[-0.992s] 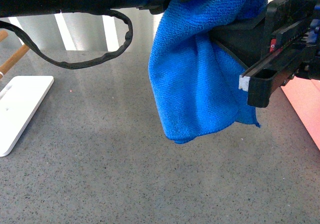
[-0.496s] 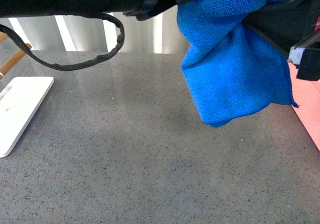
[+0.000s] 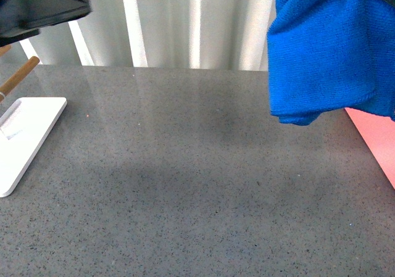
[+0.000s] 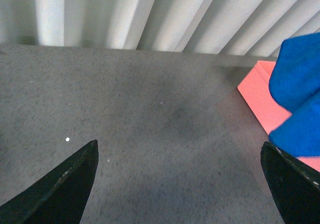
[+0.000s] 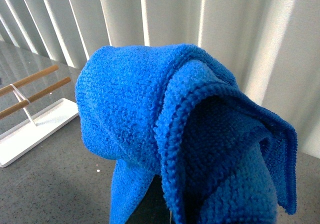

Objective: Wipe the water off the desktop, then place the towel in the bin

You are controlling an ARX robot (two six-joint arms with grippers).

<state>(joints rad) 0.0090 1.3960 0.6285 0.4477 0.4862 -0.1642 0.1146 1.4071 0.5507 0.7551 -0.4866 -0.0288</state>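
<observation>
The blue towel [image 3: 327, 49] hangs bunched in the air at the front view's upper right, above the desktop [image 3: 185, 184] and beside the pink bin [image 3: 378, 142]. My right gripper is shut on the towel; in its wrist view the towel [image 5: 165, 134] drapes over the fingers and hides them. My left gripper [image 4: 180, 184] is open above bare desktop [image 4: 150, 114], nothing between its fingertips [image 4: 65, 184]. In the left wrist view the towel [image 4: 300, 99] hangs in front of the bin [image 4: 255, 92]. I see no water on the speckled surface.
A flat white tray [image 3: 24, 138] with a wooden rod [image 3: 18, 76] lies at the desktop's left edge; the right wrist view shows that tray [image 5: 35, 129] too. White vertical blinds [image 3: 191, 24] stand behind the desktop. A black arm part [image 3: 37, 5] fills the top-left corner.
The towel has moved right and upward with my right gripper, towards the bin. The black arm across the top has drawn back to the top-left corner, and its looped cable has left the front view.
</observation>
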